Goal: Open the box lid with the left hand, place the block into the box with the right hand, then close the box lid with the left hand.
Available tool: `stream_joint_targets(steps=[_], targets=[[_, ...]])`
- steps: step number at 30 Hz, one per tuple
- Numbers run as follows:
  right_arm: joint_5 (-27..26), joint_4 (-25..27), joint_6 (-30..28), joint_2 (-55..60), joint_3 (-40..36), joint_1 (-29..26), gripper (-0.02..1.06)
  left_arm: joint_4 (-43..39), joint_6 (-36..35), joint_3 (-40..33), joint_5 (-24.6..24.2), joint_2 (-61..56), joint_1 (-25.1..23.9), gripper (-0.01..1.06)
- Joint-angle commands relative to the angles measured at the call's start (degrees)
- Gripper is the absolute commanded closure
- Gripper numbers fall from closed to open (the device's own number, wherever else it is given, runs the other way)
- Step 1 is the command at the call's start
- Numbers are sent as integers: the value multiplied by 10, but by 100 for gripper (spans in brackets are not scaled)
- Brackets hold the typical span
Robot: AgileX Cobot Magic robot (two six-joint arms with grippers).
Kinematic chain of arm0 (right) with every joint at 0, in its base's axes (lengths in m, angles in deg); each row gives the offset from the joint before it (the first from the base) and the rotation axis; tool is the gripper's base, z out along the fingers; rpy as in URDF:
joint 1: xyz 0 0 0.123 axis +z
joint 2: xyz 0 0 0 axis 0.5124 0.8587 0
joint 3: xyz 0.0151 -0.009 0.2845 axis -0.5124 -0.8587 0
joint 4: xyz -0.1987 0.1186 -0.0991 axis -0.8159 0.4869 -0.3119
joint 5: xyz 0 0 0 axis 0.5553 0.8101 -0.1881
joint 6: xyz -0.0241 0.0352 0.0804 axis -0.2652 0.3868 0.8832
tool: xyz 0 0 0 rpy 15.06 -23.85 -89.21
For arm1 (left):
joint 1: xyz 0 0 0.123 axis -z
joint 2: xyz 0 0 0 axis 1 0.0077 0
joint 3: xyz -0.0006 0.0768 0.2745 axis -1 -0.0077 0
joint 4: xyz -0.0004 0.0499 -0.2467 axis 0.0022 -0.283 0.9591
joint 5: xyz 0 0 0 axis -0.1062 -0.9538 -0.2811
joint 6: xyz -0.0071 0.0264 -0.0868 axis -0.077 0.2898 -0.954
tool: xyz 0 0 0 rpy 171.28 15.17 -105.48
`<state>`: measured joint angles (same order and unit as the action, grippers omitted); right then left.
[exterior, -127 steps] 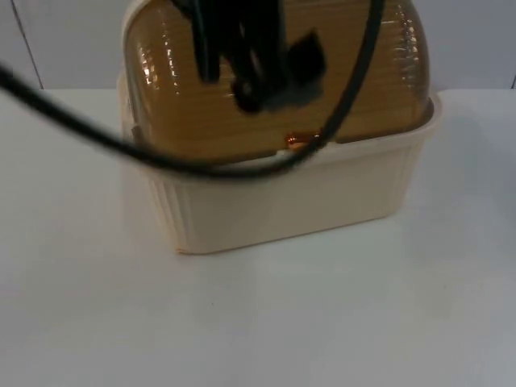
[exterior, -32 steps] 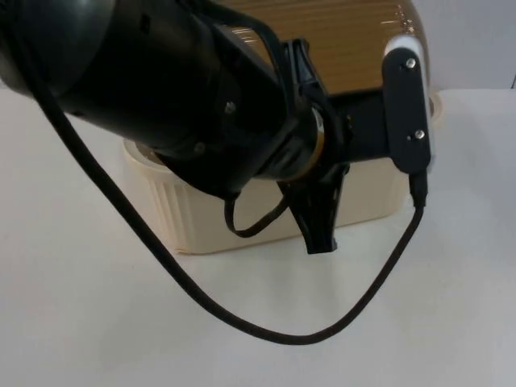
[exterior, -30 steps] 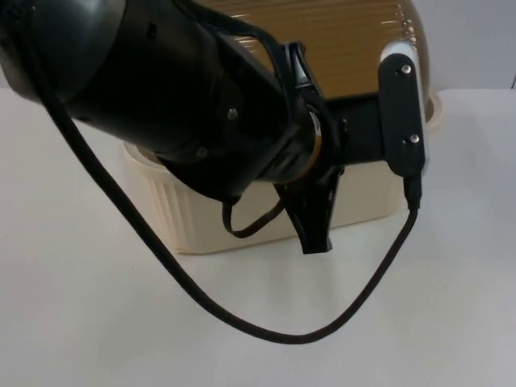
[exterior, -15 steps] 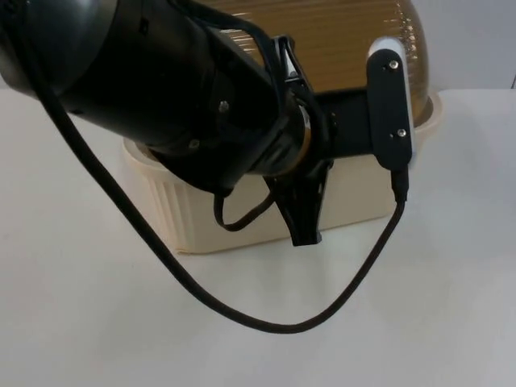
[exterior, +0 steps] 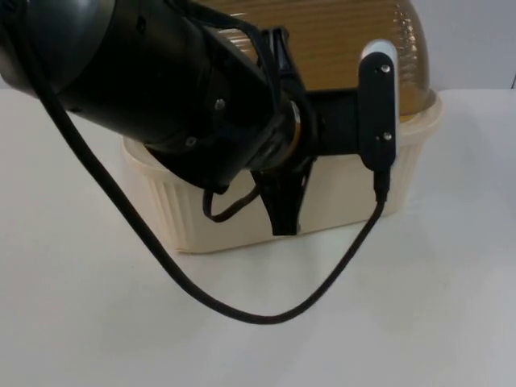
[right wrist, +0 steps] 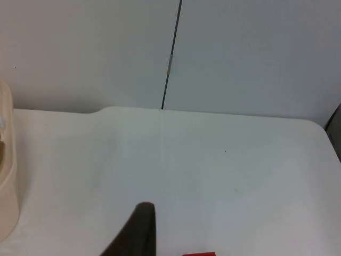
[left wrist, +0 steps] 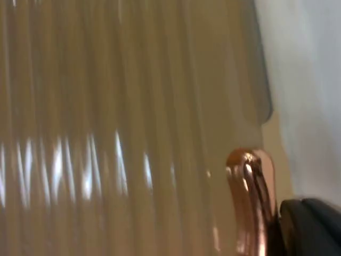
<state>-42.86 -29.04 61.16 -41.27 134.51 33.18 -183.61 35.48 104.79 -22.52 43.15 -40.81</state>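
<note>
Box (exterior: pixel 322 205), cream and ribbed, sits on the white desk (exterior: pixel 419 322) toward 12 o'clock in the top view, close to the grey wall (exterior: pixel 476 40) behind it. Its lid (exterior: pixel 339 40) is a domed, ribbed amber cover, translucent, and it lies down over the box rim. The left arm (exterior: pixel 153 89) reaches in from 10 o'clock and covers much of the box front; the left hand (exterior: pixel 282 205) hangs at the front wall of the box, at about the middle of the picture, and whether its fingers are apart or together cannot be told. In the left wrist view the amber ribs of the lid run close to the camera, and a shiny copper-coloured tab (left wrist: pixel 251 202) stands at the lid's edge, just beside a black fingertip (left wrist: pixel 311 226). The right wrist view looks across bare white desk (right wrist: pixel 213 160) to the wall (right wrist: pixel 256 53), which is made of pale grey panels with a dark vertical seam between two of them; the desk edge meets the wall in a straight line with a small step. The right hand waits there over the desk, one dark fingertip (right wrist: pixel 136 232) visible, its grip not readable. A red block (right wrist: pixel 200 254) shows as a sliver by that fingertip, lying on the desk, and the cream box wall (right wrist: pixel 6 176) stands off to the side, well apart from the block.
</note>
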Motion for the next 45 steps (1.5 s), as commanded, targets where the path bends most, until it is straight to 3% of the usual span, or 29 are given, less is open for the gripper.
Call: stream_joint_targets(steps=[1, 16, 27, 34, 42, 44, 45], targets=[[-5, -3, 1, -1, 5, 1, -1, 2, 7, 3, -18, -1, -1, 105], [-5, -3, 8, -1, 5, 1, -1, 2, 50, 45, -62, -1, -2, 105], [-5, -3, 8, -1, 5, 1, -1, 2, 79, 112, -63, 0, -68, 105], [-5, -3, 8, -1, 5, 1, -1, 5, 79, 114, -83, -1, -72, 105], [-5, -3, 8, -1, 5, 1, -1, 119, 77, 114, -63, -17, -34, 105], [-5, -3, 8, -1, 5, 1, -1, 241, 79, 110, -42, -36, -24, 105], [-5, -3, 8, -1, 5, 1, -1, 353, 108, 98, -3, -59, -21, 105]])
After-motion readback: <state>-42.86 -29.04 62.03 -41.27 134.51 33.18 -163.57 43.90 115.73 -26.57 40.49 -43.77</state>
